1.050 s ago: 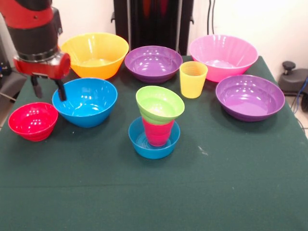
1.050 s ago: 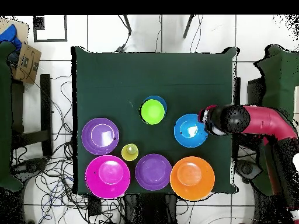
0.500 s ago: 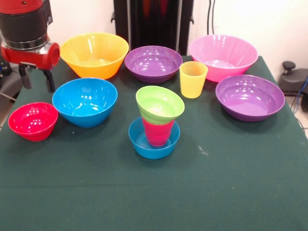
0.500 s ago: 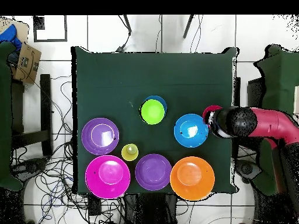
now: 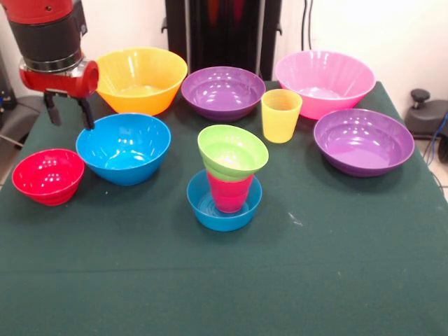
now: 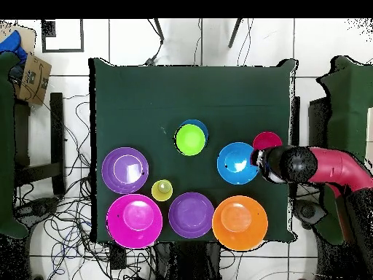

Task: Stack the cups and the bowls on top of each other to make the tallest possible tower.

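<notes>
The tower stands mid-table: a small blue bowl holds the red cup, and a lime green bowl sits tilted on the cup. From overhead the tower shows mostly as the green bowl. A yellow cup stands alone behind it. My gripper hangs open and empty just behind the left rim of the medium blue bowl, with the small red bowl in front and to its left. The arm reaches in beside the blue bowl.
Along the back stand a large yellow bowl, a purple bowl and a large pink bowl. A second purple bowl sits at the right. The green table drops off just left of the red bowl.
The gripper moved left from the blue bowl's rim, swung out over the red bowl, then came back toward the blue bowl. It stays open and empty. No bowl or cup moved.
</notes>
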